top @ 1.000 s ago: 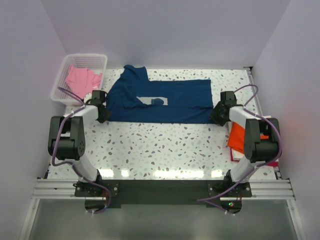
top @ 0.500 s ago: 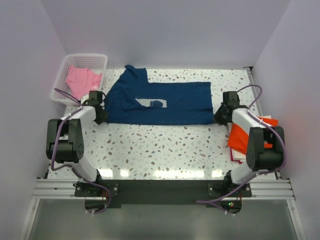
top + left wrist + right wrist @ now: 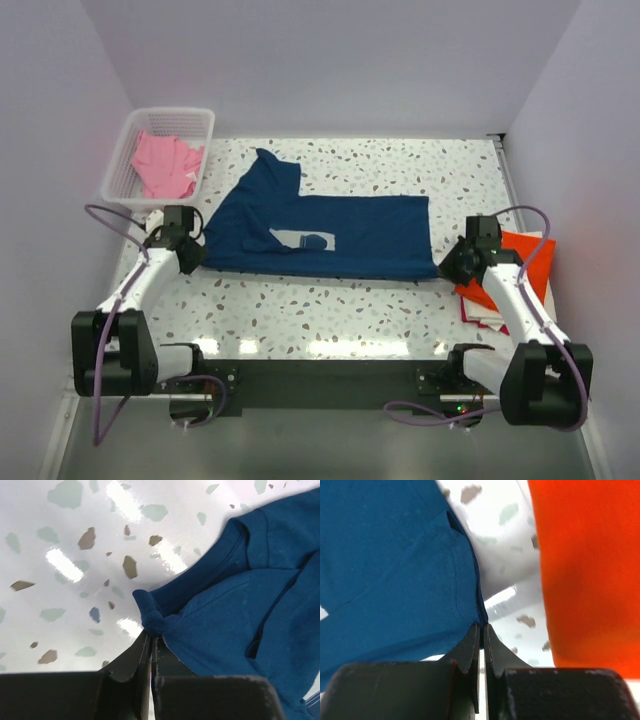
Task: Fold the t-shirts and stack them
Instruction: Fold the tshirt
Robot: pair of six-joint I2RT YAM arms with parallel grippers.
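The left end effector (image 3: 197,259) and right end effector (image 3: 449,269) are each clamped on a near corner of the navy t-shirt (image 3: 350,230), so it lies stretched flat on the table (image 3: 330,310), probably for a clean fold.

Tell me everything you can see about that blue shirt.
The blue shirt is soft navy cloth with a pale print partly hidden by a fold. It lies almost flat, sideways on the speckled table, hem to the right, one sleeve pointing toward the far side. The left claw and right claw each pinch one near corner.
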